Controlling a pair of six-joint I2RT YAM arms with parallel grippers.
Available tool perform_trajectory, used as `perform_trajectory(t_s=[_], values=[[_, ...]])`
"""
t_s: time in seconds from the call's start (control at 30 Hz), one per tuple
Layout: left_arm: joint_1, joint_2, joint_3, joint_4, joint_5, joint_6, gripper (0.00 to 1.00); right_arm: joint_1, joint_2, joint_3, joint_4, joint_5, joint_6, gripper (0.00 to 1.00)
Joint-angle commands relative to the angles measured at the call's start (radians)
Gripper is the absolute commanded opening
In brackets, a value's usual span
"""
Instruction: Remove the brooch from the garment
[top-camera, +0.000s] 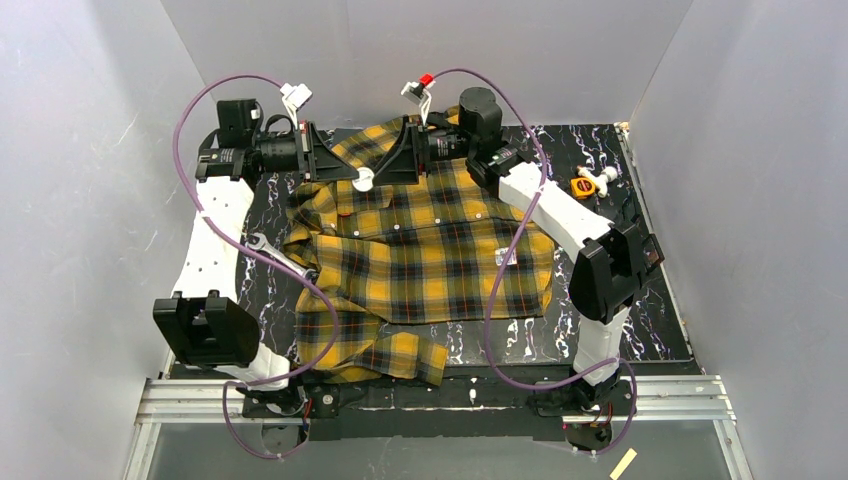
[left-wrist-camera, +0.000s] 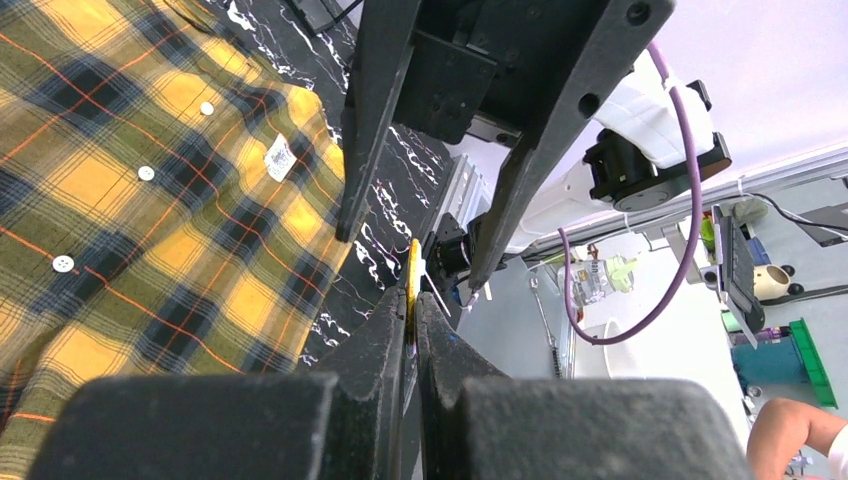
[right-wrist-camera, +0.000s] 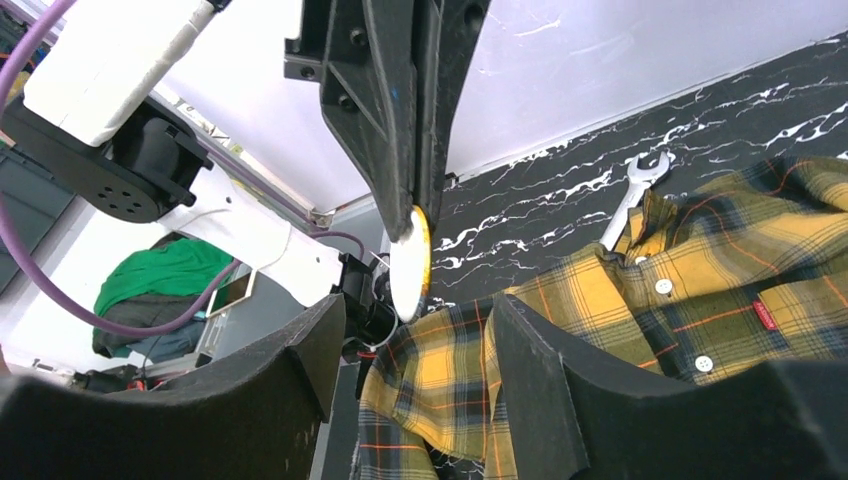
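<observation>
Clamped tight, the left gripper (left-wrist-camera: 412, 305) has its two black fingers pressed together on the brooch (right-wrist-camera: 410, 268), a small, round, cream-white disc with a gold-coloured rim. From the left wrist view only the disc's thin yellow edge shows, standing up between the fingertips. From the right wrist view its pale face is seen at the very tip of those fingers, hanging in the air above the cloth. Its lower edge is well clear of the fabric.

The right gripper (right-wrist-camera: 418, 300) faces it from the other side, jaws spread apart with nothing between them. The brooch sits just beyond their tips, in line with the gap. From above, the disc lies between the two grippers, nearer the left one's tips, over the collar end of the garment (top-camera: 430, 250).

That garment is a large yellow-and-black plaid flannel shirt with thin red lines and white sewn-on buttons. It lies spread and somewhat rumpled on the black, white-veined tabletop (top-camera: 600, 140), a small white label (left-wrist-camera: 279, 157) near its hem.

A silver open-ended wrench (top-camera: 270, 250) rests at the shirt's left edge, partly under the fabric. An orange-and-white object (top-camera: 590, 183) lies well apart, near the table's far right corner.
</observation>
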Motion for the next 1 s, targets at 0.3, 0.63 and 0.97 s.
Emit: perform_trajectory(t_s=[0.3,0.63,0.97], values=[[-0.08,-0.083,-0.041,0.006,-0.058,0.011,0.0,-0.006,-0.027,0.053,0.015,-0.012,-0.01,0.57],[-0.082,-0.084,-0.054,0.005,-0.069,0.005,0.0,-0.006,-0.078,0.001,0.007,-0.036,-0.04,0.59],[-0.085,-0.086,-0.051,0.005,-0.065,0.006,0.0,-0.006,-0.1,-0.021,-0.029,-0.048,-0.076,0.58]])
